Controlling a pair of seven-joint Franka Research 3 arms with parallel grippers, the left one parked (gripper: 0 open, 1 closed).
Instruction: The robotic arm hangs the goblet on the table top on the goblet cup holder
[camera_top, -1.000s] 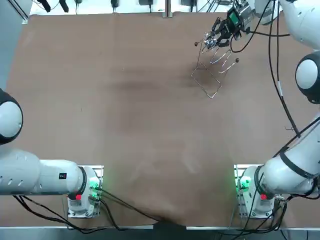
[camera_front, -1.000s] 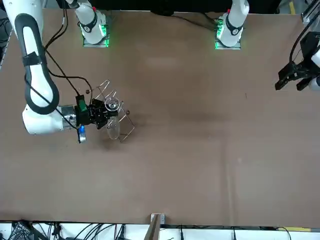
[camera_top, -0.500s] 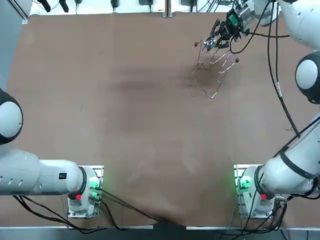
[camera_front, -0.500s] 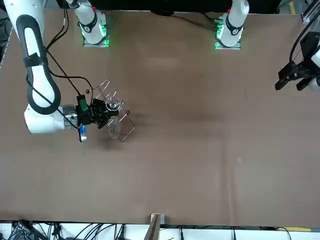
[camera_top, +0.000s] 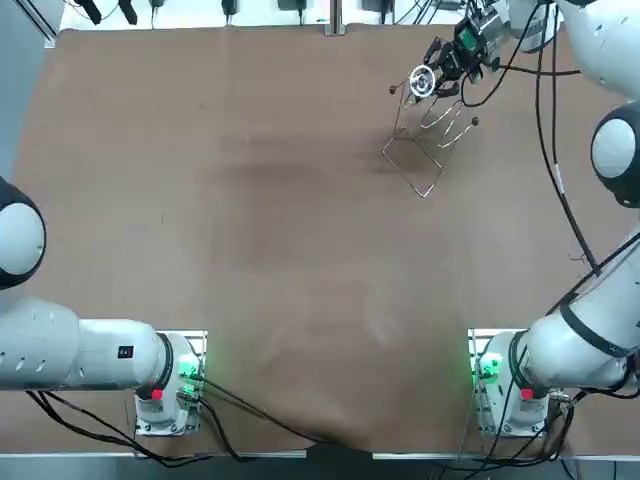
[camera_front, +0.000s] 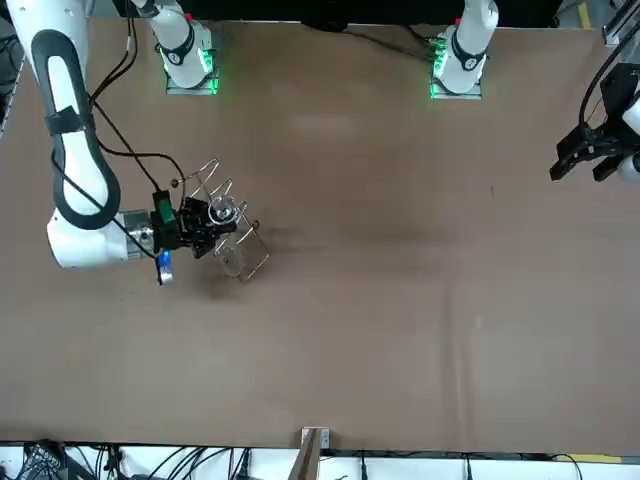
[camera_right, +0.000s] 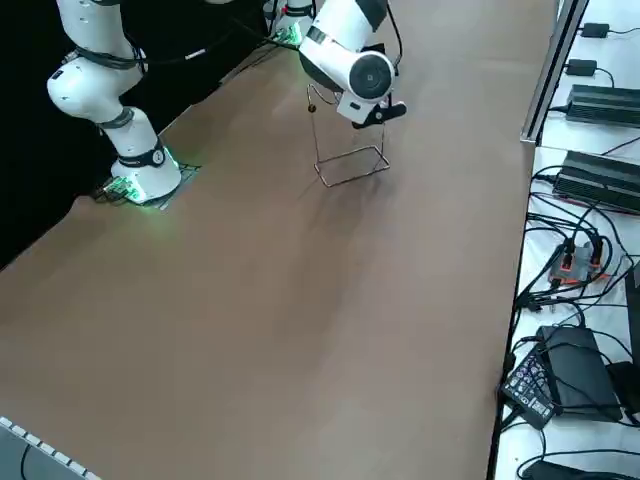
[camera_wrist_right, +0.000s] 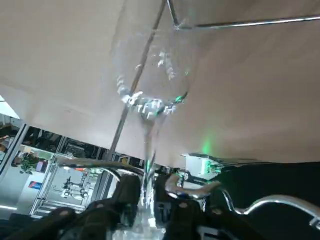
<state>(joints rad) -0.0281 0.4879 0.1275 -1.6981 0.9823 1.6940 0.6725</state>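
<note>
My right gripper (camera_top: 441, 72) is at the far right of the table, shut on the stem of a clear goblet (camera_top: 421, 82). It holds the goblet at the top of the wire cup holder (camera_top: 420, 150). From above, the goblet's round foot shows bright among the holder's upper prongs. In the front view the gripper (camera_front: 203, 221) sits beside the holder (camera_front: 215, 185), and the goblet's bowl (camera_front: 231, 262) hangs low by the base frame. The wrist view shows the fingers (camera_wrist_right: 127, 195) close on either side of the stem, the bowl (camera_wrist_right: 150, 75) beyond them, and a holder wire (camera_wrist_right: 240, 22) crossing past it.
The holder's rectangular base frame (camera_right: 350, 165) rests on the brown table; in the right side view the arm's wrist (camera_right: 364, 76) hides the gripper. The table's far edge (camera_top: 330, 28) runs close behind the holder. Cables and power units (camera_right: 585, 200) lie off the table's edge.
The gripper has barely moved, and the goblet has turned, so its round foot now shows bright from above. The holder has not moved.
</note>
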